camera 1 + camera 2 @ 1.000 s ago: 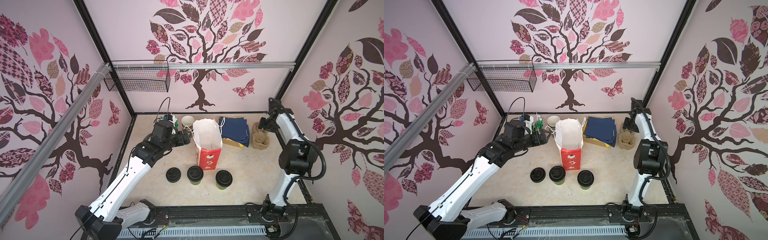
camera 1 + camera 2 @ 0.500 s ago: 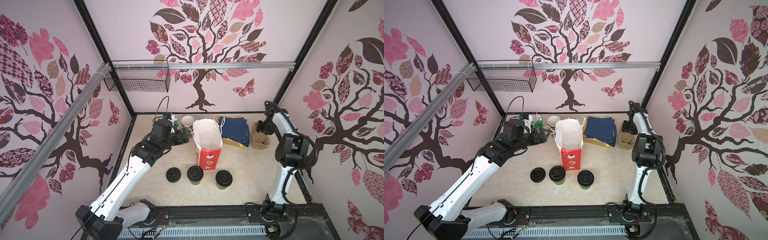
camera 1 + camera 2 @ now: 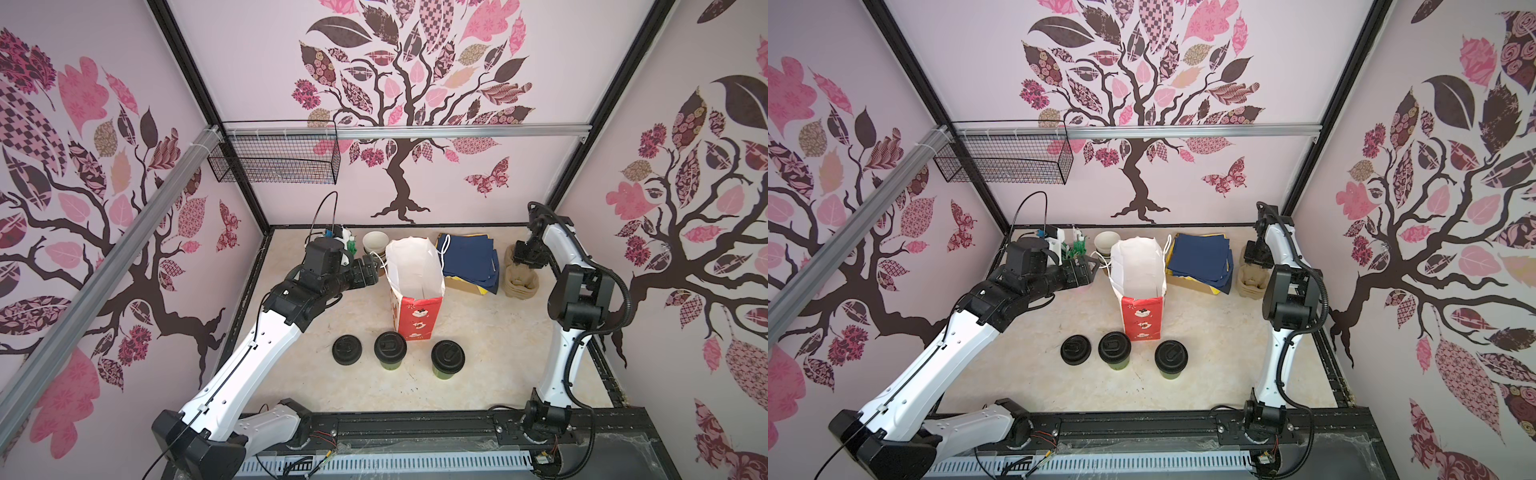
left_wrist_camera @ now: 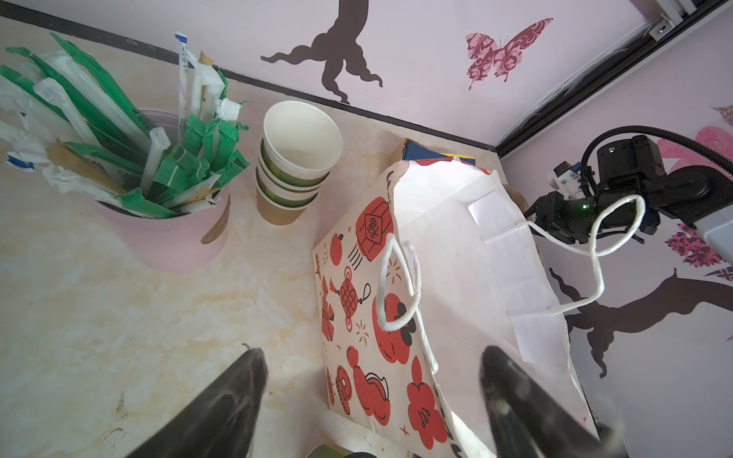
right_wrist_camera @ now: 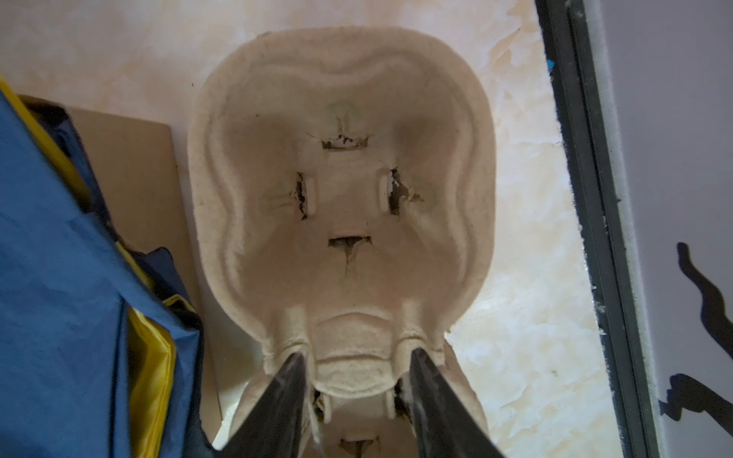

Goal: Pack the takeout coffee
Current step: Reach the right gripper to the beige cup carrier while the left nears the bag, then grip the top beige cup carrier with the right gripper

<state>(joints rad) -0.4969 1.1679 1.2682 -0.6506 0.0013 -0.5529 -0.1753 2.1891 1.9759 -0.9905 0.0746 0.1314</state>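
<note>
— We take the cup tray (image 5: 341,206) for moulded pulp: matt, fuzzy, rough at the torn slots.
— And the bag (image 4: 369,317) looks to us like matt printed paper (its cord handles (image 4: 390,327) look like soft twisted string).
— The sip lids (image 3: 447,356)?
— Black plastic, we think, faintly glossy. The tabletop (image 3: 498,353) looks smooth, marble-patterned.

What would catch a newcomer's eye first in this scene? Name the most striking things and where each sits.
An open red-and-white paper bag stands mid-table, with two black-lidded green cups just in front. At the back right, the right hand straddles a pulp cup carrier.
</note>
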